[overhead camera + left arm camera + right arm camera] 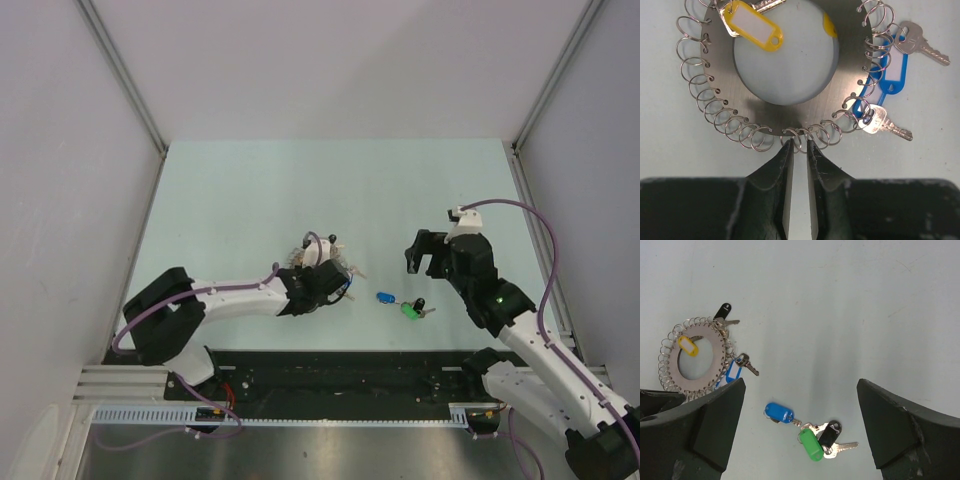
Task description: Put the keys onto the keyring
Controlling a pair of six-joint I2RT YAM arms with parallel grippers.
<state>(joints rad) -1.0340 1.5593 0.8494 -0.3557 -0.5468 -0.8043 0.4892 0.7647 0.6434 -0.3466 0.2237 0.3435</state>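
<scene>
Tightly, the left tool [800, 145] nips the keyring [850, 60] at its looped lower rim.
Keyring fills the upper frame just above it; right tool [801, 385] gapes wide, loose keys [812, 437] low centre between its fingers.

No writing, number or brand mark can be read in any view. In the left wrist view the yellow key tag [752, 25] at upper left has a white paper window that is blank, and so does the blue key tag [892, 75] at right. The flat metal face of the keyring [790, 115] shows no stamp. The silver keys [880, 122] beside it are too small to show any engraving.
</scene>
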